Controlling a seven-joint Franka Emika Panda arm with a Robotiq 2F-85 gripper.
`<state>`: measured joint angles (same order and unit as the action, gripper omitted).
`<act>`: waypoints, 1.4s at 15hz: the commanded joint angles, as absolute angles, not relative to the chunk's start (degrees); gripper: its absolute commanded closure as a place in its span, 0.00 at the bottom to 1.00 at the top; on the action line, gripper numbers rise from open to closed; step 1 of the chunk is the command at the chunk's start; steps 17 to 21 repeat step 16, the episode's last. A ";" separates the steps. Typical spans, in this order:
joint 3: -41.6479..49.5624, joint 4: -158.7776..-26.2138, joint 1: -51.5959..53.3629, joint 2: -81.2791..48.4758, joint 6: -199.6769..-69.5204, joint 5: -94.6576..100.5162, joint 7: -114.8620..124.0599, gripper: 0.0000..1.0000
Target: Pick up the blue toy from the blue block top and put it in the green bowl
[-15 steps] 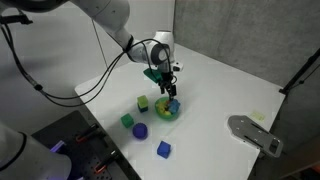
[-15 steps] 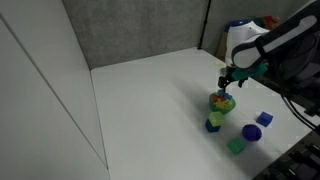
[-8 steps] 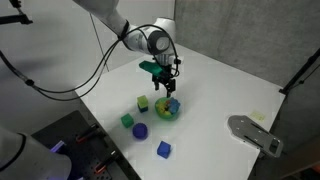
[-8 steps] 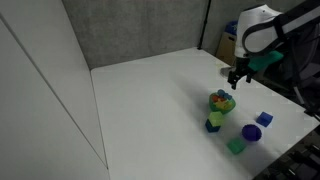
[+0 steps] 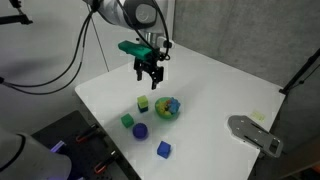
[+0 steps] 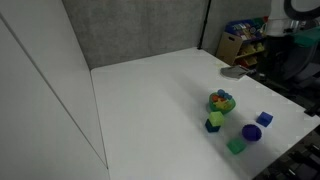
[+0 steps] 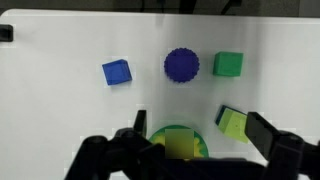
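Observation:
The green bowl [image 5: 168, 108] [image 6: 221, 101] sits on the white table with a yellow piece and a small bit of blue in it, which may be the blue toy [image 5: 173, 103]. In the wrist view the bowl [image 7: 177, 143] lies between my fingers at the bottom edge and only the yellow piece shows. The blue block [image 5: 164, 149] [image 6: 264, 118] [image 7: 116, 72] stands apart with nothing on top. My gripper [image 5: 150, 75] [image 7: 200, 125] is open and empty, high above the table beside the bowl.
A dark blue-purple ball [image 5: 140, 130] [image 7: 182, 65], a green cube [image 5: 127, 120] [image 7: 229, 64] and a yellow-green block [image 5: 143, 102] [image 7: 232, 121] stand near the bowl. A grey object [image 5: 255, 132] lies at the table's edge.
My gripper has risen from just over the bowl and moved up and away. It still shows in both exterior views.

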<state>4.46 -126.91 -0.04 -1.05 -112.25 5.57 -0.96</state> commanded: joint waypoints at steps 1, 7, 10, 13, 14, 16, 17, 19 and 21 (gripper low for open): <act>3.34 -132.11 -0.66 9.99 -108.47 3.35 -0.53 0.00; 2.93 -130.97 -0.69 23.35 -99.68 -1.09 0.24 0.00; 2.09 -129.39 -0.96 27.06 -98.24 0.02 1.85 0.00; 1.52 -130.13 -1.02 27.82 -99.96 1.34 1.82 0.00; 2.08 -130.09 -0.65 28.15 -99.40 0.05 0.86 0.00; 1.96 -130.24 -0.62 28.20 -99.41 0.11 0.86 0.00; 1.96 -130.24 -0.62 28.20 -99.41 0.11 0.86 0.00; 1.96 -130.24 -0.62 28.20 -99.41 0.11 0.86 0.00; 1.96 -130.24 -0.62 28.20 -99.41 0.11 0.86 0.00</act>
